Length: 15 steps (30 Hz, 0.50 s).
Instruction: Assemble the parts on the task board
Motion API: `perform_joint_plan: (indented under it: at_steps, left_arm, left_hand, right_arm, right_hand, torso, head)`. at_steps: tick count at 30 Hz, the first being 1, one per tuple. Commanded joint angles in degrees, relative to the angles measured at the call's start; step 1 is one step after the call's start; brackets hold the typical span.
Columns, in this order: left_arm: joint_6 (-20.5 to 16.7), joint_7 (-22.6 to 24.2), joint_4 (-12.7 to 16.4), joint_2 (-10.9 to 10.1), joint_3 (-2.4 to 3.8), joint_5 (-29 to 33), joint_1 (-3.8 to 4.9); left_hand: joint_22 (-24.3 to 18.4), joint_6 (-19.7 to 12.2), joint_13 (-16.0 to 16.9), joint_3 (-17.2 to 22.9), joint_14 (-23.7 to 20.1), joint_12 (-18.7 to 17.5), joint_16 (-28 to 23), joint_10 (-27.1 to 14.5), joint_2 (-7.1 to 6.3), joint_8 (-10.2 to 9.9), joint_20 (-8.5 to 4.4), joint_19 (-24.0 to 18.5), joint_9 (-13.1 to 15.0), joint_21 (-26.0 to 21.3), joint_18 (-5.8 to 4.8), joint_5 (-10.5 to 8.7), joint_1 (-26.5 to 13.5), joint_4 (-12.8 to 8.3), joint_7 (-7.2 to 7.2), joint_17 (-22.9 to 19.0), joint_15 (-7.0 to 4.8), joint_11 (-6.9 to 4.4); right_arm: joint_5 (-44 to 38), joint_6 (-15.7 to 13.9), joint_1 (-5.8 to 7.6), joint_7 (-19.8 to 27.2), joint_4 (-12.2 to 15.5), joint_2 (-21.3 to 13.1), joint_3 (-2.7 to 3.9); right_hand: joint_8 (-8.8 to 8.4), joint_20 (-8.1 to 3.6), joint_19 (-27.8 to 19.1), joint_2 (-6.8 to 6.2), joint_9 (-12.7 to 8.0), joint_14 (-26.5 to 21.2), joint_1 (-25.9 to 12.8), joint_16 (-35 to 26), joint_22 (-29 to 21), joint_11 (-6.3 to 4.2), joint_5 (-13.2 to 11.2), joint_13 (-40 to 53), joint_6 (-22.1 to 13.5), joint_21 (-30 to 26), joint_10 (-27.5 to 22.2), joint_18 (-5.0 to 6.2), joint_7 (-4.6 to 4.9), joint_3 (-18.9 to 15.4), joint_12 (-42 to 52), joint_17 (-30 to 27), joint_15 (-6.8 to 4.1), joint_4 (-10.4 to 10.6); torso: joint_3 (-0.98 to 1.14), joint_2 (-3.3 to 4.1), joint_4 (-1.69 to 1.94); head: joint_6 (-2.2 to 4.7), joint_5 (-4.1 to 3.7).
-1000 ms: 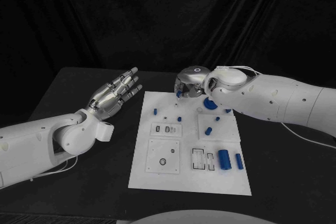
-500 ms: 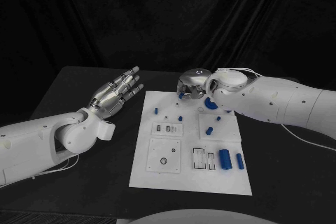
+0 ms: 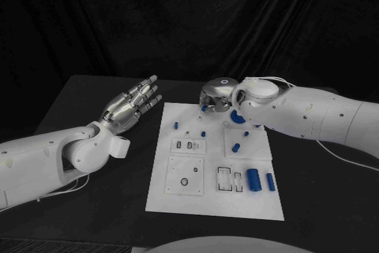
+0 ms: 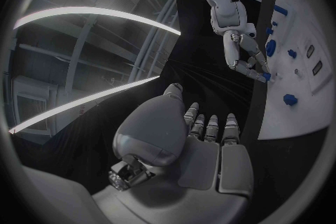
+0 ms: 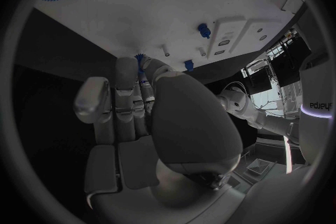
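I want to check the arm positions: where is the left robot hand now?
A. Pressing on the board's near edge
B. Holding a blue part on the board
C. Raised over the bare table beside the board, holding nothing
C: the left robot hand is held open over the black table, beside the task board.

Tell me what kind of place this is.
Probably a robotics lab test bench: a white task board with small blue parts lies on a black table against dark curtains, between two robot hands.

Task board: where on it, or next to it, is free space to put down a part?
The near strip of the task board, below the two blue cylinders, is bare. So is the black table between the board and the left hand. The far edge is crowded by the right hand and small blue pieces.
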Motion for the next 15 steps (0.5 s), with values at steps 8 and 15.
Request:
perform_joint_plan:
  at_steps: [8,15]
  left_arm:
    - [1.5,-0.2,-0.2,0.4,0.05,-0.3,0.09]
    - [1.8,-0.4,-0.3,0.5,0.05,-0.3,0.09]
  left_hand:
    - [-0.1,0.2,0.0,0.5,0.1,-0.4,-0.2,0.0,0.25,0.2,0.40,0.0,0.1,-0.2,0.55,0.38,0.8,0.1,0.10,-0.1,-0.02,0.58]
    - [-0.1,0.3,0.0,0.6,0.1,-0.4,-0.2,0.0,0.31,0.3,0.46,0.0,0.1,-0.2,0.55,0.48,0.9,0.0,0.17,-0.1,0.14,0.63]
  right_arm:
    - [-0.1,0.4,-0.46,-1.3,-0.8,0.6,0.02]
    - [-0.1,0.6,-0.72,-1.5,-1.6,1.1,0.02]
  right_hand:
    - [-0.46,0.15,-0.5,-0.09,0.0,-0.7,-0.6,-0.2,0.0,0.18,0.2,0.1,-0.9,0.0,-0.8,-0.24,-0.06,0.5,0.0,-0.1,0.13,0.0]
    - [-0.61,0.22,-0.7,-0.09,0.0,-0.9,-0.8,-0.4,-0.1,0.26,0.1,0.0,-1.1,-0.1,-1.2,-0.20,-0.10,0.6,0.0,-0.4,0.21,0.1]
  torso:
    - [-0.04,-0.03,-0.01]
    - [-0.06,-0.05,0.01]
  head:
    - [0.54,-0.27]
    - [0.74,-0.18]
